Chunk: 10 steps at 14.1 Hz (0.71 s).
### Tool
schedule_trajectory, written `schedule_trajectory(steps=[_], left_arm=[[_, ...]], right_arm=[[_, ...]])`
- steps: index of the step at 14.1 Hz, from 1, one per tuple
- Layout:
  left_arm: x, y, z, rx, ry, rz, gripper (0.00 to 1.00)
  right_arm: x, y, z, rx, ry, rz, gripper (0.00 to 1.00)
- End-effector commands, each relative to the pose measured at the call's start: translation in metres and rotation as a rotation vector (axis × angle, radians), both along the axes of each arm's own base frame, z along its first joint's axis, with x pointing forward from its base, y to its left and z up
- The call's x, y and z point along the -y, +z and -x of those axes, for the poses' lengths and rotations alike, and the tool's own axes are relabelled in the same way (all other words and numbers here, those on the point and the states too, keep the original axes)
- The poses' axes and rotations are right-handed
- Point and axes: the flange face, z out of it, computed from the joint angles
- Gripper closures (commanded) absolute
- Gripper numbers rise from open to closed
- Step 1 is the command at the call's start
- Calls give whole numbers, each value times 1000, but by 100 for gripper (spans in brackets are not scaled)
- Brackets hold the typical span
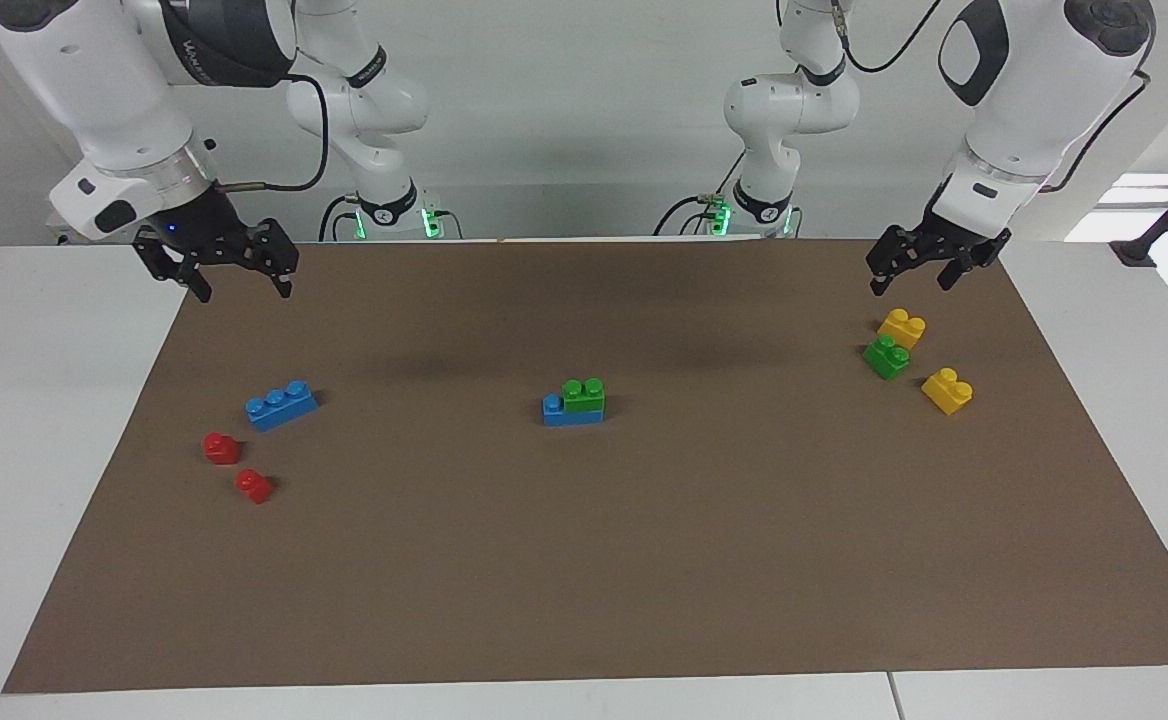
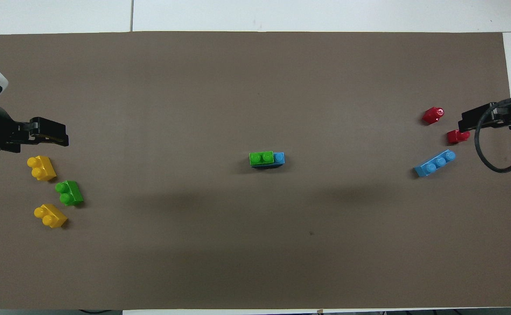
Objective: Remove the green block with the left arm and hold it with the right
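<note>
The green block (image 1: 584, 394) you want sits pressed onto a blue brick (image 1: 571, 410) at the middle of the table (image 1: 644, 560), covering two of its studs with one blue stud left bare at the right arm's end. Nothing is gripped yet: left gripper (image 1: 921, 262) hangs released about midway between the table's robot-side and far edges at the left arm's end, right gripper (image 1: 232, 272) hangs released near the middle of the table's edge at the right arm's end. Main risk: a second green block (image 1: 886, 357) lies loose just under the left gripper's position, touching or nearly touching one yellow block (image 1: 901, 327), with another yellow block (image 1: 947, 390) close by. It's much closer to the left arm, so you could easily grab the wrong one. Second risk: if the right gripper doesn't clamp the blue brick first, pulling the green block will likely lift the whole stack or tip it. The exposed blue part is short, so there's little room for the right gripper without blocking the left's approach; the two could collide over the stack. The loose blue brick (image 1: 281, 404) and two red blocks (image 1: 221, 447) near the right arm's end lie along the right arm's way in; keep it high.
</note>
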Motion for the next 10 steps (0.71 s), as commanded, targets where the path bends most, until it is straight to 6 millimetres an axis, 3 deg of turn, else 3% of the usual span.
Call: schedule_trajectory(steps=[1,3,6,10], left_arm=[[14,1,9,-9,125,9,0],[30,-3,14,-25,211,3,0],[67,-8,24,-30,428,-6,0],[130,-13,42,-13,786,-1,0]], right_arm=[[6,0,3,13,21,15,0],[6,1,1,27,0,14,0],[2,-7,1,32,-196,6,0],[-11,-10,2,23,-442,3,2]])
